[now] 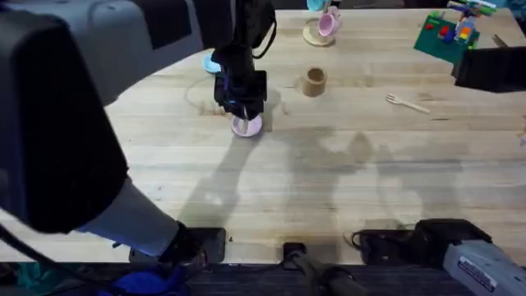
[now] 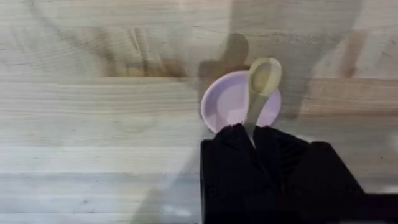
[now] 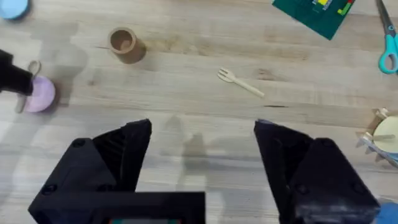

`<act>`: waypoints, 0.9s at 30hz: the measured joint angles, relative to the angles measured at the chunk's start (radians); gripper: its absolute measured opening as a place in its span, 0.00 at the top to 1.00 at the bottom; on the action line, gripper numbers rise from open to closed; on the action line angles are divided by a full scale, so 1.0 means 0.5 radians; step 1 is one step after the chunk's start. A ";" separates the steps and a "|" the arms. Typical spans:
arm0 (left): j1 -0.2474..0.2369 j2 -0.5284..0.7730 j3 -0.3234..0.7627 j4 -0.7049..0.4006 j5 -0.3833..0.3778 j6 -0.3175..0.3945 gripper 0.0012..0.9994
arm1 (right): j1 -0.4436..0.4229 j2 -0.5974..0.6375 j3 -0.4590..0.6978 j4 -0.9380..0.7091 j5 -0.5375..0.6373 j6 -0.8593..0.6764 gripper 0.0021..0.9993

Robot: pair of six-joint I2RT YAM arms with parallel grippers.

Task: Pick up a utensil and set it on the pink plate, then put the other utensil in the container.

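Note:
My left gripper (image 2: 252, 135) is shut on the handle of the pale wooden spoon (image 2: 262, 84). The spoon's bowl hangs over the far rim of the small pink plate (image 2: 229, 104). In the overhead view that gripper (image 1: 241, 107) stands right over the pink plate (image 1: 248, 126) at the table's middle left. The wooden fork (image 1: 408, 103) lies flat at the right, and the tan cylindrical container (image 1: 313, 81) stands upright between plate and fork. My right gripper (image 3: 202, 146) hovers open and empty, short of the fork (image 3: 240, 82) and the container (image 3: 126, 43).
A light blue plate (image 1: 212, 62) sits just behind the left arm. A pink mug hangs on a mug stand with a round base at the back. A green board with bricks (image 1: 446, 34) and scissors (image 3: 388, 46) lie at the back right.

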 joint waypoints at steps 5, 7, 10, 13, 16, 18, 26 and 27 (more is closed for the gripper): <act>0.000 0.022 0.000 -0.001 0.000 -0.013 0.96 | 0.000 0.000 0.000 0.000 0.000 0.000 0.00; 0.000 0.022 0.000 -0.001 0.000 -0.023 0.96 | 0.000 0.000 0.000 0.000 0.000 0.000 0.00; 0.000 0.022 0.000 -0.001 -0.002 -0.031 0.96 | 0.000 0.000 0.000 0.000 0.000 0.000 0.00; 0.000 0.022 0.000 -0.001 -0.002 -0.036 0.96 | 0.000 0.000 0.000 0.000 0.000 0.000 0.00; 0.000 0.022 0.000 -0.008 -0.002 -0.041 0.96 | 0.000 0.000 0.000 0.000 0.000 0.000 0.00; 0.000 0.022 0.000 -0.010 -0.002 -0.041 0.95 | 0.000 0.000 0.000 0.000 0.000 0.000 0.00; 0.000 0.022 0.000 -0.041 -0.002 -0.043 0.88 | 0.000 0.000 0.000 0.000 0.000 0.000 0.00; 0.000 0.022 0.000 -0.048 -0.002 -0.043 0.87 | 0.000 0.000 0.000 0.000 0.000 0.000 0.00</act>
